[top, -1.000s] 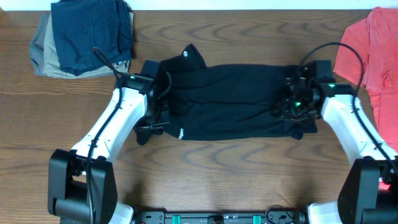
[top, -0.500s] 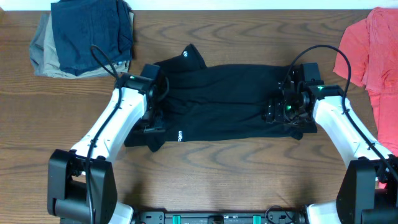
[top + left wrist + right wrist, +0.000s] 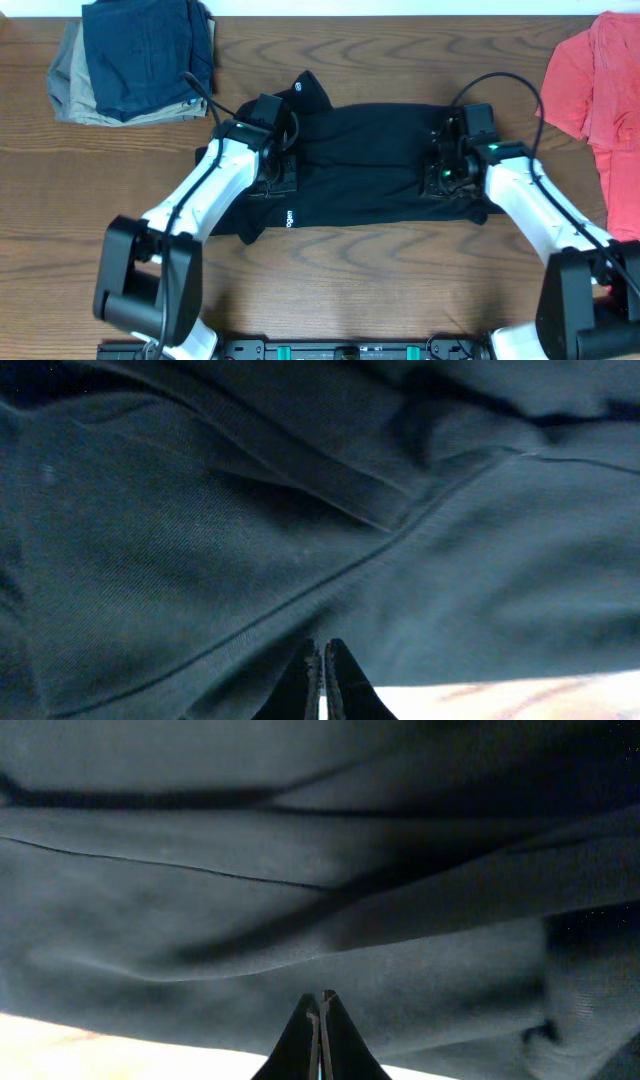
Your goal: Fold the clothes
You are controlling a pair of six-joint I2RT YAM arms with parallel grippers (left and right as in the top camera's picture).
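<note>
Wood table (image 3: pixel 400 280): L gripper (image 3: pixel 320 652), R gripper (image 3: pixel 319 1002) shut and empty above black shirt (image 3: pixel 370 160).

Showing no legible words, numbers or signs anywhere but "ogen". Bearing only two small white logo marks (image 3: pixel 303 89) on the black shirt (image 3: pixel 370 165), one by the collar, one near the lower edge, the first too tiny to read, the second reading "ogen".

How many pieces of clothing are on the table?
4: black thin-fabric shirt at centre, coral-red shirt at right edge, navy folded garment atop a khaki folded garment at far left. More may be hidden underneath.
</note>
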